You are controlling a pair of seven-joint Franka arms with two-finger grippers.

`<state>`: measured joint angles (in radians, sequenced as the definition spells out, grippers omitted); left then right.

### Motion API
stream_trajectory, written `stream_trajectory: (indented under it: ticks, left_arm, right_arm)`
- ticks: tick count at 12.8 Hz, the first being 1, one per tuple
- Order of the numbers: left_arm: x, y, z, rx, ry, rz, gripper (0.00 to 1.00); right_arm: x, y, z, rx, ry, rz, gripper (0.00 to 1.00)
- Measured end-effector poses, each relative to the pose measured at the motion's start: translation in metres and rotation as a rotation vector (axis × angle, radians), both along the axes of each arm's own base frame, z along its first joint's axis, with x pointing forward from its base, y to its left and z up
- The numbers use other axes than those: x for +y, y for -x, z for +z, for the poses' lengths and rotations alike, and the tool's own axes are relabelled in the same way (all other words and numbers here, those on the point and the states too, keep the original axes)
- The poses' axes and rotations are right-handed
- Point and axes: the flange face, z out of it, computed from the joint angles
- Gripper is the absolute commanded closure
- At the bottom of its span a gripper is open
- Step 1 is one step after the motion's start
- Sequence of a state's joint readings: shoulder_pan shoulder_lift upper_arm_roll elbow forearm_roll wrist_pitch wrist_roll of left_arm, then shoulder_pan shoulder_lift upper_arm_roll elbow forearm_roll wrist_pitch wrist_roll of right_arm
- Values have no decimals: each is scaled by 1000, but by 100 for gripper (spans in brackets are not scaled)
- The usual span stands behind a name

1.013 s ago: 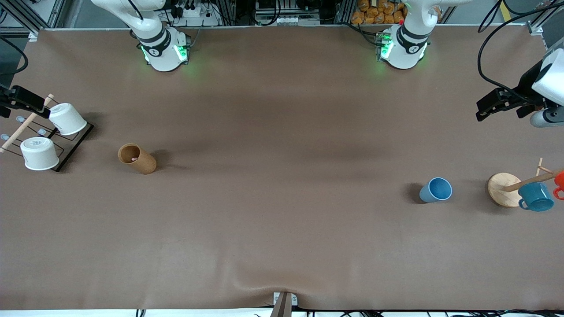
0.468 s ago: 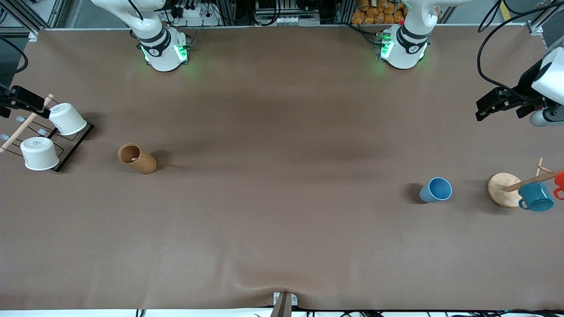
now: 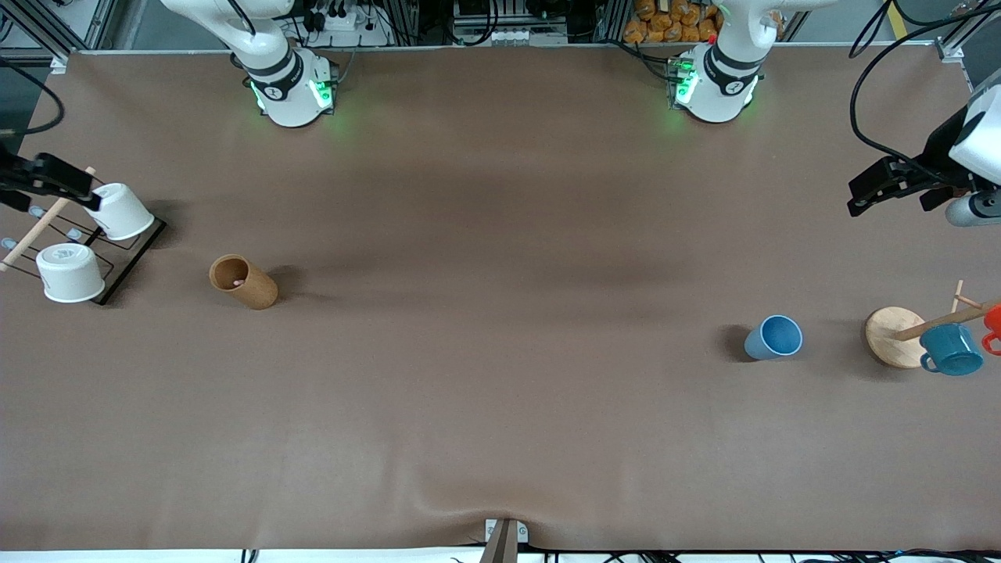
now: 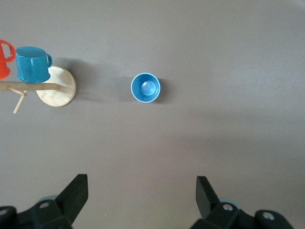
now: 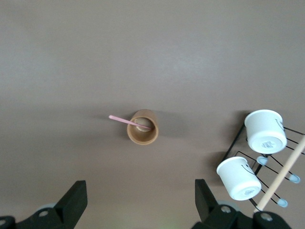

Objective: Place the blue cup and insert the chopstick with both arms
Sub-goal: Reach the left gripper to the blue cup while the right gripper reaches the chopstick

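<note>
- Blue cup [image 3: 774, 338] stands upright on the tabletop [image 3: 500, 375] toward the left arm's end, near the round wooden base of a mug rack [image 3: 894, 336]; nothing in it.
- Chopstick [image 5: 129, 122] leans in the brown cylinder [image 3: 243, 281], toward the right arm's end.
- Left claw [image 4: 142, 200]: released, fingers spread wide, empty, up over the tabletop.
- Right claw [image 5: 141, 200]: released, empty, up over the wire rack [image 3: 125, 249] with two white cups.
</note>
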<state>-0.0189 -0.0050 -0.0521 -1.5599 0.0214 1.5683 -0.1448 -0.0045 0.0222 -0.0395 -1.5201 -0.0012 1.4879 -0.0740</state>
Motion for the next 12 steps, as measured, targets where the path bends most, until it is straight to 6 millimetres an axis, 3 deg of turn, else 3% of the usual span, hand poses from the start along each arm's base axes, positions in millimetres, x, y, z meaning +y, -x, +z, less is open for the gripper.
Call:
stream_trajectory:
  ticks: [5, 8, 10, 12]
  left_arm:
    - [3, -10, -17, 23, 0, 5, 0]
    - [7, -29, -39, 17, 3, 12, 0]
    - [24, -45, -71, 3, 5, 40, 0]
    - [38, -54, -119, -19, 8, 62, 0]
  right_arm:
    - [46, -19, -41, 72, 2, 81, 0]
    - [69, -39, -90, 146, 8, 116, 0]
    - [82, -51, -126, 197, 12, 135, 0]
    - [86, -59, -157, 247, 16, 139, 0]
